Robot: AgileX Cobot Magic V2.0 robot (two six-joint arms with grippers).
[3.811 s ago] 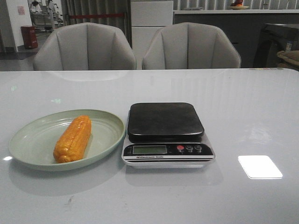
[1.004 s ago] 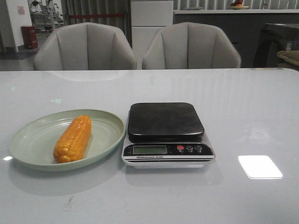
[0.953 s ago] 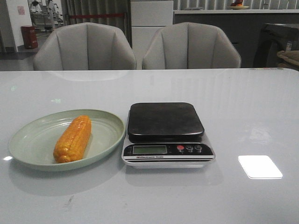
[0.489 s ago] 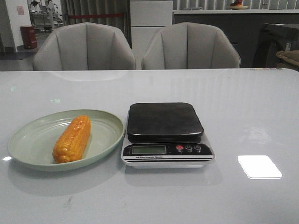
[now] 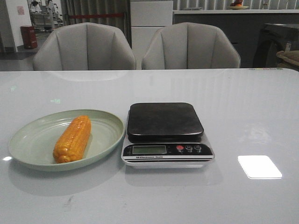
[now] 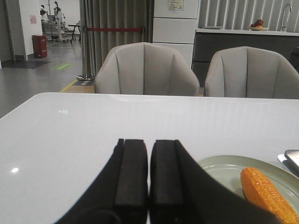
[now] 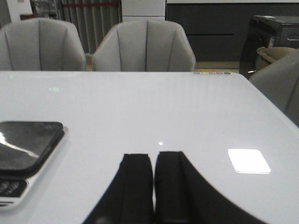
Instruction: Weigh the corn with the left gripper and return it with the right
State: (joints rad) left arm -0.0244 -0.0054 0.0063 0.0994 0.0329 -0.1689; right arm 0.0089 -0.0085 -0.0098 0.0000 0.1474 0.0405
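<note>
The orange-yellow corn (image 5: 73,138) lies on a pale green plate (image 5: 32,140) at the table's left. It also shows in the left wrist view (image 6: 268,195), on the plate (image 6: 224,168). The kitchen scale (image 5: 166,134) with a black platform stands just right of the plate, nothing on it; its corner shows in the right wrist view (image 7: 23,149). My left gripper (image 6: 149,142) is shut and empty, left of the plate. My right gripper (image 7: 154,156) is shut and empty, right of the scale. Neither gripper shows in the front view.
Two grey chairs (image 5: 84,46) (image 5: 190,45) stand behind the table's far edge. A bright reflection patch (image 5: 259,166) lies on the glossy white table (image 5: 243,107) right of the scale.
</note>
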